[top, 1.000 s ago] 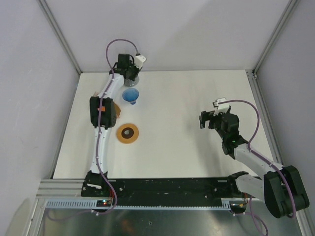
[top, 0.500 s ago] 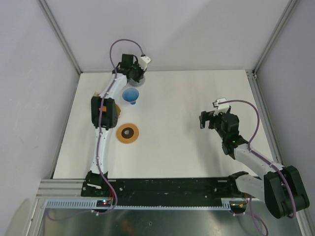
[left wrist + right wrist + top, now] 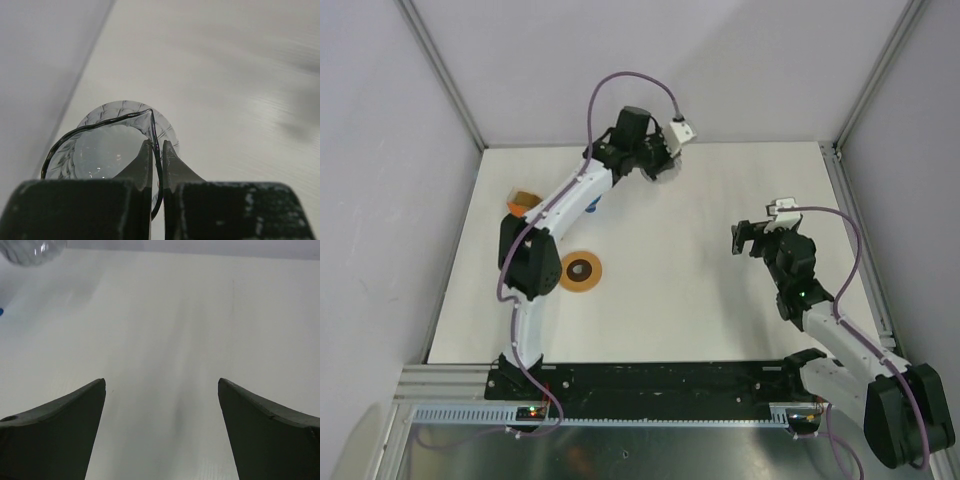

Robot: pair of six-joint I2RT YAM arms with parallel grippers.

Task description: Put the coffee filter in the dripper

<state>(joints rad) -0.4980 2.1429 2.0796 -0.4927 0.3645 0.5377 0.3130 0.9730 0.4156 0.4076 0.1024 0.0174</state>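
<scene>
The left gripper (image 3: 156, 145) is clamped on a clear ribbed glass vessel (image 3: 102, 145). Its two dark fingers (image 3: 141, 162) are pressed almost together, with the vessel's thin dark rim caught between them. The vessel's mouth faces the wrist camera and the white table (image 3: 700, 300) shows below it; the glass hangs well above the table. In the top view the left arm reaches diagonally to the far edge of the table, and the gripper and glass sit near the back wall, a little right of centre. The dripper (image 3: 593, 207) shows there only as a sliver of blue beside the left forearm, which covers most of it; it lies in the far left part of the table, well apart from the held glass. Further left, near the table's left edge, stands the orange holder (image 3: 523, 200) with a brownish patch on it. The coffee filter cannot be made out for certain; that patch is too small to tell. The flat wooden ring (image 3: 582, 270) with its dark hole lies on the table nearer the arm bases, just beside the left arm's elbow. The right gripper (image 3: 161, 380) is spread wide, holding nothing, with bare table between its fingers (image 3: 70, 405); in the top view it is over the right half of the table, well away from everything else. The right wrist view catches the glass in its upper left corner.
</scene>
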